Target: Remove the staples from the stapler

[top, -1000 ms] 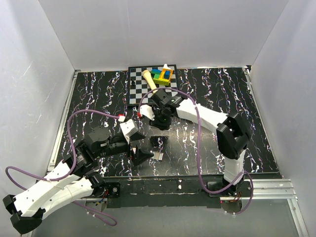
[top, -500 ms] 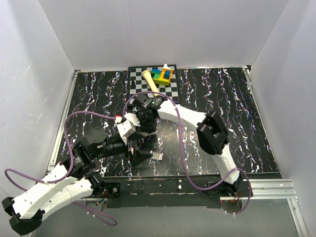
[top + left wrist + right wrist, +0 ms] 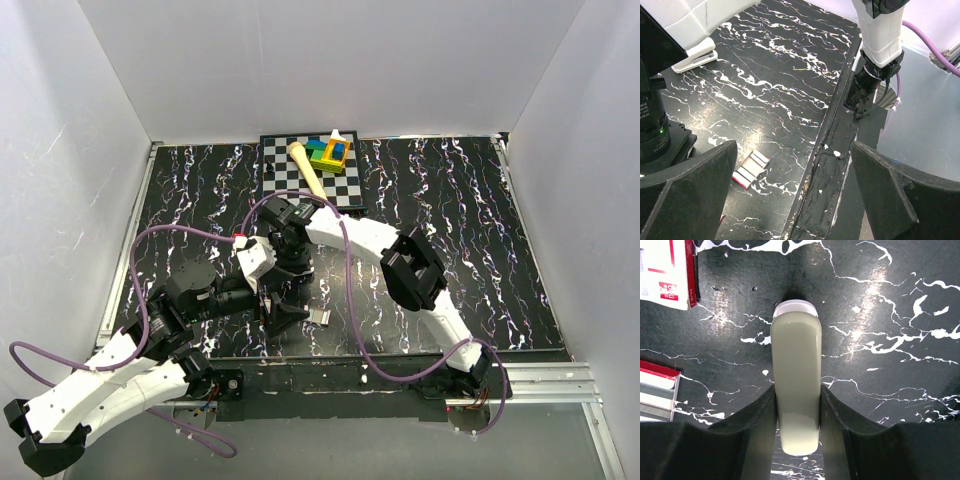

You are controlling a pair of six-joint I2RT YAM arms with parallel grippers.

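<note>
The right gripper (image 3: 797,387) is clamping a pale stapler (image 3: 796,365) by its sides over the black marbled table (image 3: 900,300), while the left gripper (image 3: 792,146) is hovering with its fingers spread wide apart. The staples (image 3: 751,165) are lying as silvery strips in a shallow red tray (image 3: 660,371) just beside the stapler. A red-and-white box (image 3: 665,270) is sitting near it, its inside not showing.

L arm (image 3: 120,370) lies low from near-left corner, forearm reaching twd table centre. L gripper (image 3: 794,150) roughly horiz, jaws spread wide. R arm (image 3: 420,285) stretches from near-right base across to left-centre, wrist bent down. R gripper (image 3: 797,390) points down, fingers (image 3: 755,430) clamped on both sides of pale stapler (image 3: 796,340). The 2 grippers are just beside each other.
</note>
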